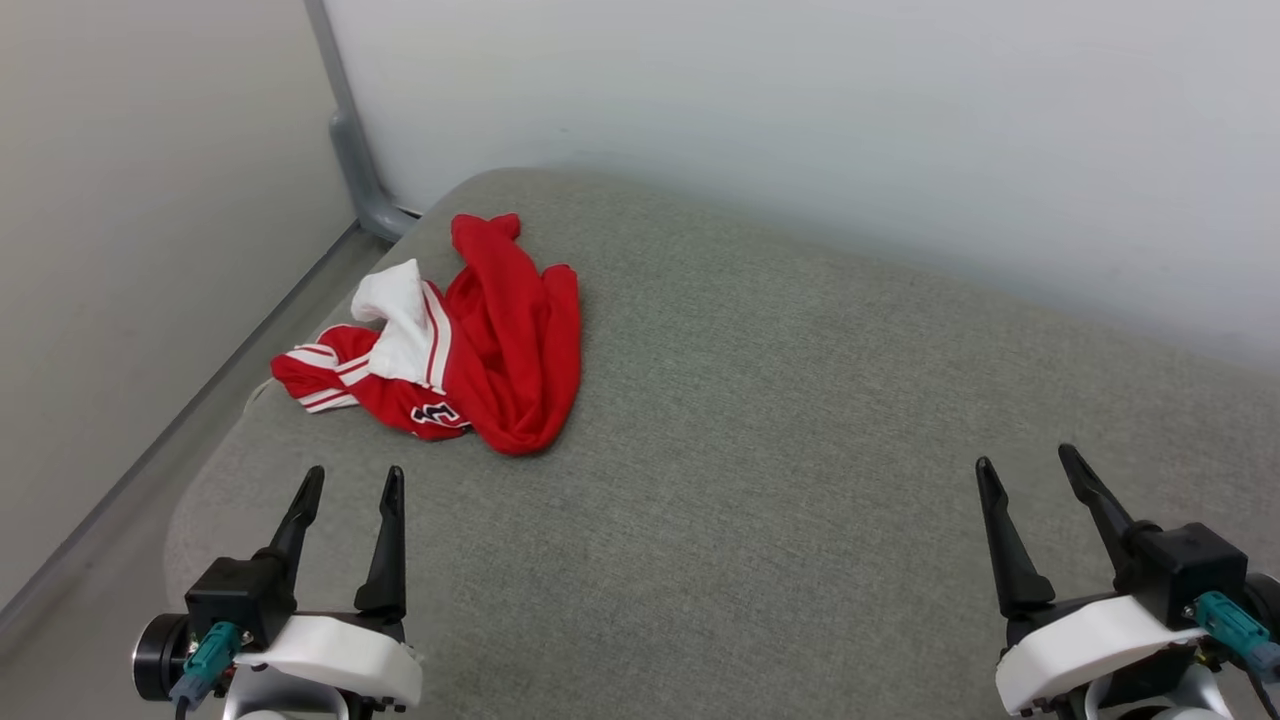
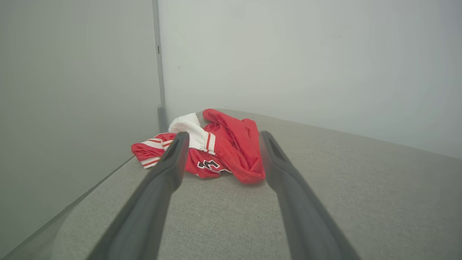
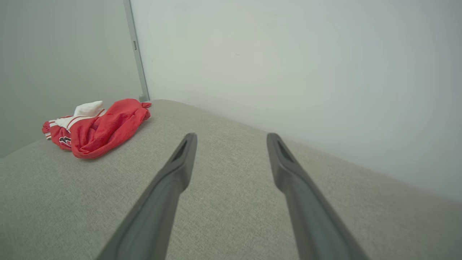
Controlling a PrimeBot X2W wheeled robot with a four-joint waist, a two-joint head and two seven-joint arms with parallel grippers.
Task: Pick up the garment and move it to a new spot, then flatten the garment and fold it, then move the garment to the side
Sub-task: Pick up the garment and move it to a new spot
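Note:
The garment (image 1: 480, 340) is a crumpled red jersey with a white sleeve, striped trim and a bit of black lettering showing. It lies in a heap near the far left corner of the grey fabric surface (image 1: 760, 420). My left gripper (image 1: 352, 482) hangs open just short of it, nothing between its fingers; from the left wrist the garment (image 2: 223, 151) lies straight ahead, beyond the gripper (image 2: 223, 139). At the lower right my right gripper (image 1: 1025, 462) is open and empty, far from the heap. From the right wrist the garment (image 3: 97, 130) sits far left of that gripper (image 3: 231, 139).
The surface (image 3: 231, 202) is a padded grey cushion with rounded corners. A pale wall (image 1: 800, 110) runs along its far side and another wall stands to the left, with a grey post (image 1: 345, 130) in the corner. A floor strip (image 1: 120, 440) borders the left edge.

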